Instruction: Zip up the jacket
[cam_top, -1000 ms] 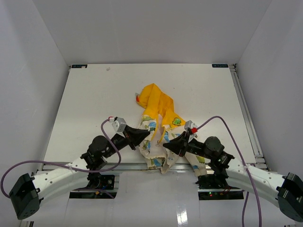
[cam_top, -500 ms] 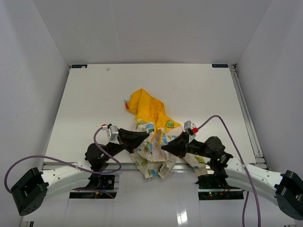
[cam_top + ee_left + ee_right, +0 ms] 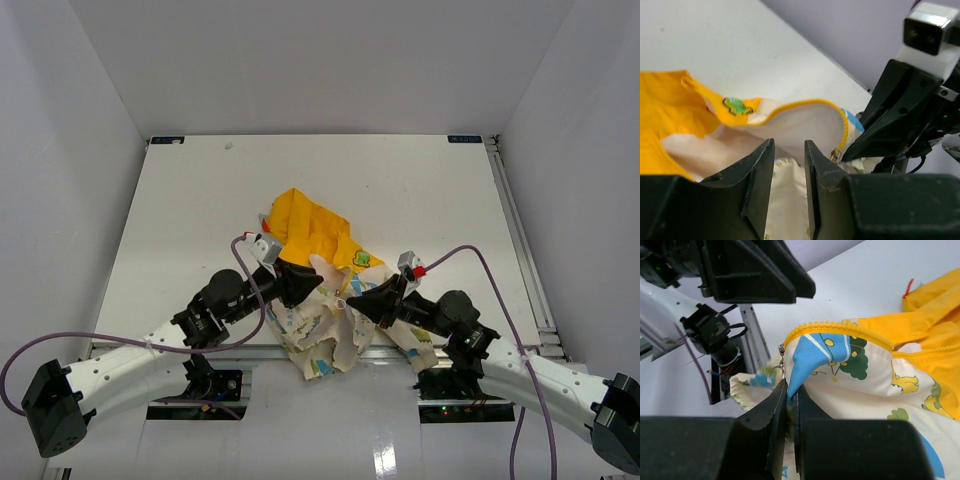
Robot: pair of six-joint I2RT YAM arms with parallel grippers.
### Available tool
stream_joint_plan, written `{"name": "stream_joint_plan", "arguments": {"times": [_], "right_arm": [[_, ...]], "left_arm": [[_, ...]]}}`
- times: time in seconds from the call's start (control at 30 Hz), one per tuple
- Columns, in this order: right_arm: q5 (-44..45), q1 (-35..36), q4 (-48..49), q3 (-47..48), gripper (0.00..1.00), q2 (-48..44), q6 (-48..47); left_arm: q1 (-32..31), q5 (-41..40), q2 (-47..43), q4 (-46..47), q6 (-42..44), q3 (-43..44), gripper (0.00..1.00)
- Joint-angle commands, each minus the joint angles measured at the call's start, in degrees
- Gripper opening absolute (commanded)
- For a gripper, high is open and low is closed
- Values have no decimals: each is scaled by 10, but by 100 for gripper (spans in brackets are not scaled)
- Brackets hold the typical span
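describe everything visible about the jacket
The jacket is small, of soft cream fabric with blue and green cartoon prints, with a bright yellow-orange hood and shoulders. It lies crumpled and unzipped at the near edge of the table, its lower part hanging over. Yellow zipper teeth edge one front panel, a metal pull dangling at the end. The right end effector pinches that panel's corner; the left end effector is open above the fabric.

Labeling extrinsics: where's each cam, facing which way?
Top external: above and behind the robot, looking down at the table and jacket; left arm and right arm show.
Left wrist: on the left arm, looking past the open left gripper at the jacket's zipper edge.
Right wrist: past the right gripper, shut on the jacket.
Shared: each wrist view shows the other gripper.
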Motion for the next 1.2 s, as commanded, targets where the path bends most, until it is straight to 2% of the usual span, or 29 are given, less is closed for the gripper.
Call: {"name": "stream_joint_plan", "arguments": {"times": [0.0,0.07,0.17,0.4,0.53,0.7,0.8,1.03,1.17], "right_arm": [[60,0,-36,7,8,-23,-9],[60,-1,-38,3,8,-26,-4],[63,-1,-41,-3,8,-32,0],[103,-1,-77,-7,8,-66,4],[119,-1,-85,-13,8,-74,5],[139,-1,-92,-10,8,-67,3],[158,-1,-104,-7,8,-67,5],[166,-1,-116,-4,8,-74,6],[166,-1,-116,-5,8,-76,7]], "left_arm": [[1,-34,-2,-223,-52,36,55],[1,-29,-11,-252,-59,47,58],[1,26,-12,-278,-68,78,64],[-7,79,67,-339,-67,126,63],[-39,88,96,-352,-53,151,64],[-85,40,170,-448,-10,248,65],[-104,35,201,-475,5,290,66],[-140,7,264,-543,15,358,65],[-167,-4,299,-548,24,373,64]]}}
